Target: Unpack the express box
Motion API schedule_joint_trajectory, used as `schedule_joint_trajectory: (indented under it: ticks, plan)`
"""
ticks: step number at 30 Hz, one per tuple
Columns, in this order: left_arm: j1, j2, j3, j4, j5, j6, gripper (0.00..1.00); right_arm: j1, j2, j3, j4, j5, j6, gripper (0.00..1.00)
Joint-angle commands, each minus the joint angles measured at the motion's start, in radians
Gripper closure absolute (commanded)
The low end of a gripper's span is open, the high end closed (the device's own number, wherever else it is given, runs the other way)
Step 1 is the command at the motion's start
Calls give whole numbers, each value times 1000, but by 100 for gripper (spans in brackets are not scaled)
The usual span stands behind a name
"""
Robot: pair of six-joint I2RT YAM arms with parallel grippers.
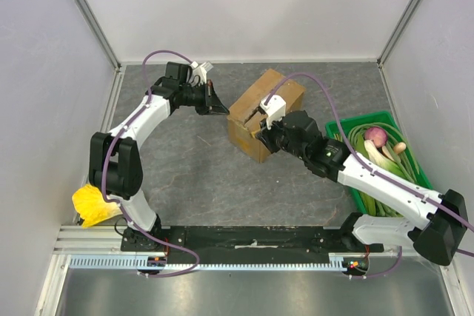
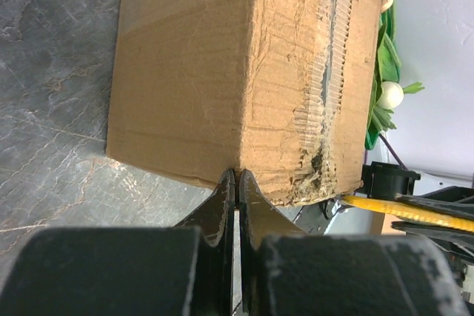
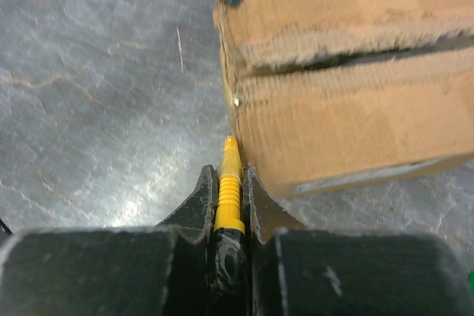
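The express box sits on the surface at its middle, a little to the far side, with the green crate of vegetables to its right. It stands upright, seamed top facing up. Its long axis runs on a diagonal from near-left to far-right, and the centre seam follows that line.

The seam looks ragged and partly slit, with a dark gap along it. The blur in the right wrist view makes it hard to say how far the cut reaches. The flaps lie flat and closed, and nothing has been lifted out. So I judge the job to be at the cutting stage: finishing the slit, folding the flaps back and taking out the contents are all left.

The left pincer is closed and empty, its tips pressed against the box's left top edge. The right pincer grips a yellow-handled tool at the box's near-left end.
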Motion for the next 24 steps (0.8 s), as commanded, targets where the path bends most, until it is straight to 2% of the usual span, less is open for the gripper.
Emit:
schedule_joint_trajectory:
  ticks: [1, 7, 10, 11, 13, 14, 17, 20, 24]
  plan:
    - [9, 11, 27, 4, -69, -2, 98, 6, -18, -16, -96, -7, -9, 100]
    - [9, 14, 32, 11, -37, -1, 98, 7, -43, 3, -101, 29, -7, 100]
    - [10, 14, 35, 22, 32, -2, 98, 6, -55, 53, -99, 21, -10, 100]
    - [9, 14, 36, 22, 44, -6, 88, 7, -56, 68, -98, 14, -14, 100]
    - [9, 5, 35, 33, 67, -10, 75, 6, -56, 111, -92, -9, -14, 100]
    - [9, -4, 33, 37, 69, -13, 64, 7, -56, 125, -90, -14, -15, 100]
    - [9, -35, 33, 47, 57, -15, 45, 6, -49, 162, -76, -31, -21, 100]
    - [10, -59, 33, 53, 47, -27, 38, 7, -40, 162, -43, -20, -36, 100]
    - [9, -82, 27, 44, 40, -58, 36, 6, -8, 129, 31, 1, -50, 100]
